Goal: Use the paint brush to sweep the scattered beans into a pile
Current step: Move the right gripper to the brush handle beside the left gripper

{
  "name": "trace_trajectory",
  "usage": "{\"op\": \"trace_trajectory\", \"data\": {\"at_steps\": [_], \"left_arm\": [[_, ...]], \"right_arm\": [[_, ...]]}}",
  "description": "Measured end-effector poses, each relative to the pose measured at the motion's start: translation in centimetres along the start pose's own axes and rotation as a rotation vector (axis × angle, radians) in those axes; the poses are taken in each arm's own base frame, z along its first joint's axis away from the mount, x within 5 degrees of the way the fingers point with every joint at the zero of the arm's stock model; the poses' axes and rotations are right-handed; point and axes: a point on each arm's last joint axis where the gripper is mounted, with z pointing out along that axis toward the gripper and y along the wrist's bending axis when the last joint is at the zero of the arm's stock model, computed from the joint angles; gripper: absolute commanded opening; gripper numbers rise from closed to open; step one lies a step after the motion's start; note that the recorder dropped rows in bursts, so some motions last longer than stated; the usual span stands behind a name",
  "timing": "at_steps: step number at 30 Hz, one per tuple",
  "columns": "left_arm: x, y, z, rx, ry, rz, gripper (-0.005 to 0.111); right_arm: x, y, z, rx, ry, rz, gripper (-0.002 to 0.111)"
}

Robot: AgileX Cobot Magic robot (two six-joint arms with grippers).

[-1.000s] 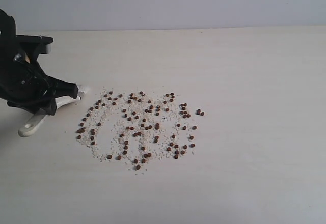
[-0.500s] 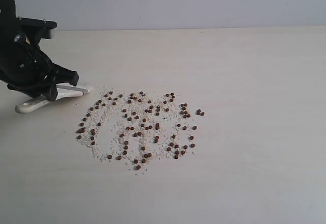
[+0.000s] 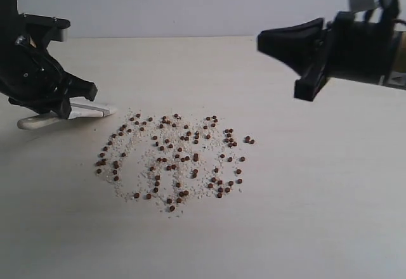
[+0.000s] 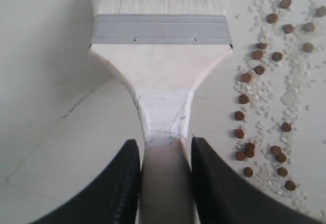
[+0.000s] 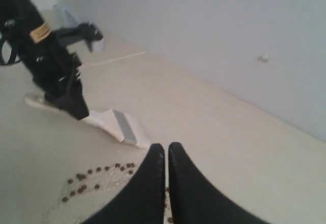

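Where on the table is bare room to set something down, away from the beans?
Free: the wide table stretch right of the beans, the near strip before them, the far strip toward the wall. Crowded: the left, where the left hand holds the paint brush beside the beans.

paint brush (image 4: 160, 66) – pale wood handle, matt metal ferrule; table (image 3: 304, 215) – smooth, matt

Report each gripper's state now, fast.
Left gripper: closed on the paint brush handle.
Right gripper: closed, holding nothing.
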Motion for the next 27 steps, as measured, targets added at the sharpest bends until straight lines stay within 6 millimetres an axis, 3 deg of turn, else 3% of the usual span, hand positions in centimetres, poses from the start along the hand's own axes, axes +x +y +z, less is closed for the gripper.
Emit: {"op": "trace_trajectory", "data": {"at_steps": [2, 3, 4, 8, 11, 15, 19, 27], "left_arm": [[-0.1, 0.4, 0.0, -0.003, -0.001, -0.002, 0.000], [-0.1, 0.7, 0.1, -0.005, -0.001, -0.002, 0.000], [-0.1, 1.1, 0.1, -0.008, 0.000, -0.002, 0.000], [-0.2, 1.6, 0.1, -0.013, -0.002, 0.001, 0.000], [-0.2, 1.6, 0.1, -0.012, -0.006, 0.006, 0.000], [-0.2, 1.4, 0.1, 0.004, -0.009, -0.008, 0.000], [-0.2, 1.3, 0.1, 0.019, -0.009, -0.022, 0.000], [-0.4, 1.0, 0.1, 0.056, -0.023, -0.058, 0.000]], "right_arm": [[1.4, -0.6, 2.5, -0.087, 0.036, -0.040, 0.019], [1.8, -0.7, 3.6, -0.124, 0.046, -0.081, 0.028], [3.1, -0.4, 6.3, -0.205, 0.066, -0.177, 0.032], [5.5, 1.1, 10.9, -0.316, 0.112, -0.394, 0.048], [7.4, 2.6, 15.0, -0.364, 0.140, -0.549, 0.053], [8.3, 3.1, 19.4, -0.323, 0.094, -0.545, 0.053], [8.6, 3.5, 21.4, -0.335, 0.067, -0.565, 0.053], [9.3, 3.1, 22.8, -0.336, 0.051, -0.550, 0.053]]}}
